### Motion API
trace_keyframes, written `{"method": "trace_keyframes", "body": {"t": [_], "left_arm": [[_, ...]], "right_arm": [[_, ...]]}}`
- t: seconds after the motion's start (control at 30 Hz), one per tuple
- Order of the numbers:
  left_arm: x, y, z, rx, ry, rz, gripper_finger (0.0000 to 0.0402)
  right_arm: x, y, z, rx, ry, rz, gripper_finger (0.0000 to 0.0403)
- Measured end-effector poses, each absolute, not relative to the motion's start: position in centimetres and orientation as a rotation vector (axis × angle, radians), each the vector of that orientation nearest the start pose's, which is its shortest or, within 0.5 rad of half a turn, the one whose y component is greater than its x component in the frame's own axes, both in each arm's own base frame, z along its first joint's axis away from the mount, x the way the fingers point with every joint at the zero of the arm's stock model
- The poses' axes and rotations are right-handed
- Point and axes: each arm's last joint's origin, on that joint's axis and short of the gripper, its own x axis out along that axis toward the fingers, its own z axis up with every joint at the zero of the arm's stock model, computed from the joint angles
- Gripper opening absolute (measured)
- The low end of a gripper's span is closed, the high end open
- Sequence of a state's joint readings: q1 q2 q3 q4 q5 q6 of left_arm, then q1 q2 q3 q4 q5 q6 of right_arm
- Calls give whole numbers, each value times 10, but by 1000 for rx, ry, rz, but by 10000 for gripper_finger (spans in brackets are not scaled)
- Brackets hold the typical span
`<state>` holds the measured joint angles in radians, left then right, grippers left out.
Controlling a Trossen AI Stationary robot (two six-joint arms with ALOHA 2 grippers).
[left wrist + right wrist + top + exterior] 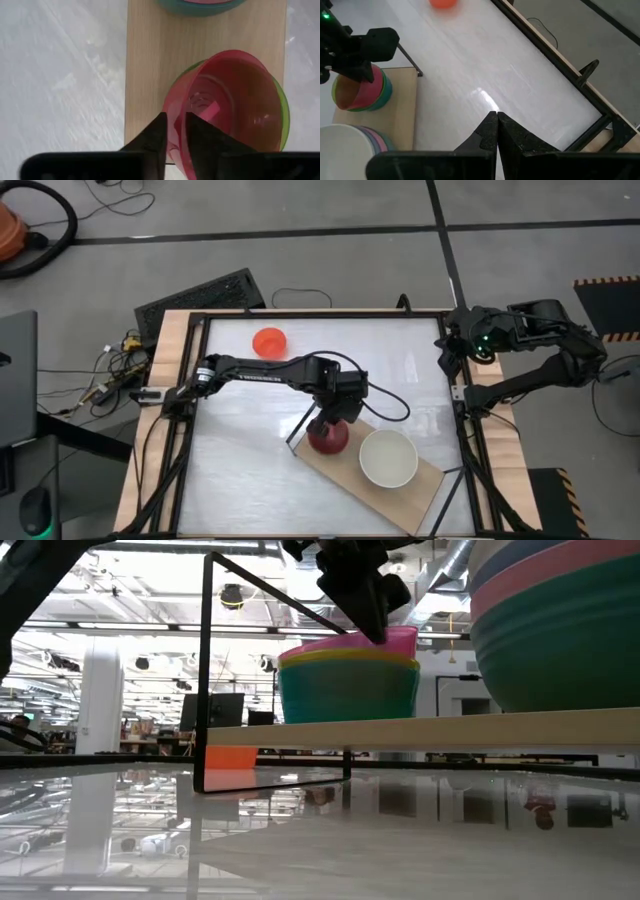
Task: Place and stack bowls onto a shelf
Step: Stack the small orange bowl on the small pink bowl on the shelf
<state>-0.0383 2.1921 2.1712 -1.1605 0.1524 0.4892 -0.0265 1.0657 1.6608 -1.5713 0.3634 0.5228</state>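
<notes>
High view: we look straight down on whole white tabletop (250, 430). Low view: table height, level, close under flat light-wood shelf board (430, 730). Left wrist view: we hang close above translucent magenta plastic bowl (235, 100). Right wrist view: farther back; we share shelf, that bowl.

magenta bowl (235, 100) | white bowl (388, 458) | red bowl (269, 341) | light-wood shelf (160, 60)
</notes>
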Motion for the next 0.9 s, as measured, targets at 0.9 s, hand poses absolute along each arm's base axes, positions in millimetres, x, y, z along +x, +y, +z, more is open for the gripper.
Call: {"method": "trace_keyframes", "body": {"t": [0.9], "left_arm": [[464, -11, 290, 254, 1154, -439, 2]], "right_arm": [[114, -13, 443, 310, 844, -599, 31]]}}
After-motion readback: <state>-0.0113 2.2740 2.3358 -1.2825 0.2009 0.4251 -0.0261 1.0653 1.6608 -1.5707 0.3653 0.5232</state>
